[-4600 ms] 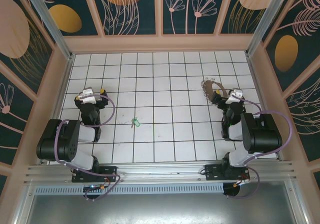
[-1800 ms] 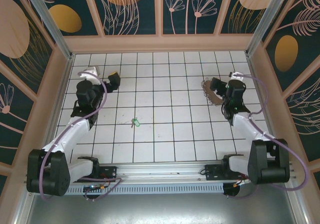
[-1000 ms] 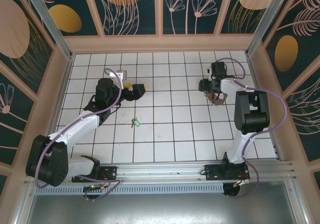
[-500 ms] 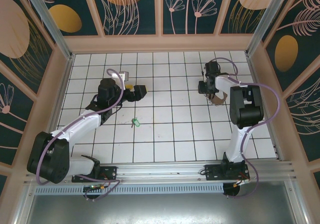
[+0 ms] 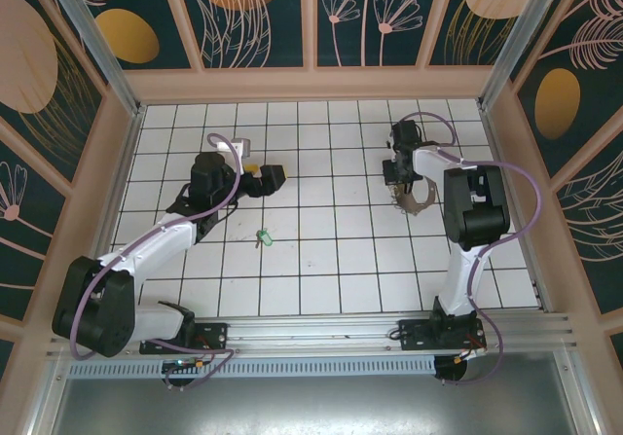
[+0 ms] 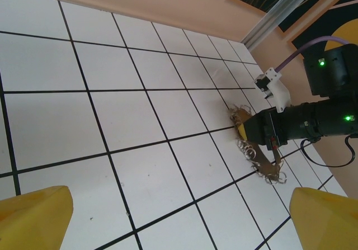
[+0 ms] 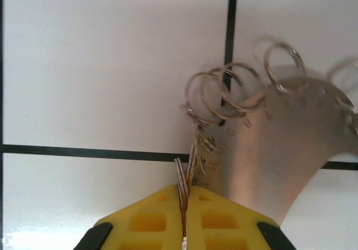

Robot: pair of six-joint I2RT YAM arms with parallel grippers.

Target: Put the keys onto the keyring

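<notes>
Bright even light, faint shadows, keyring (image 7: 279, 149) softly blurred

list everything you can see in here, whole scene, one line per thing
keys: one small bunch, silvery with a green tag, lying on the tiles left of middle, apart from both arms
keyring: one, brownish-grey band with small silvery loops along its edge, far right part of the tiles
table: one, white tiles with black lines
walls: dark teal panels with tan flower shapes, on three sides
arms: two, black and white, bases at the near edge
left tool: one, yellow-tipped, open, over the tiles beyond the keys
right tool: one, yellow, shut on a loop of the keyring
</notes>
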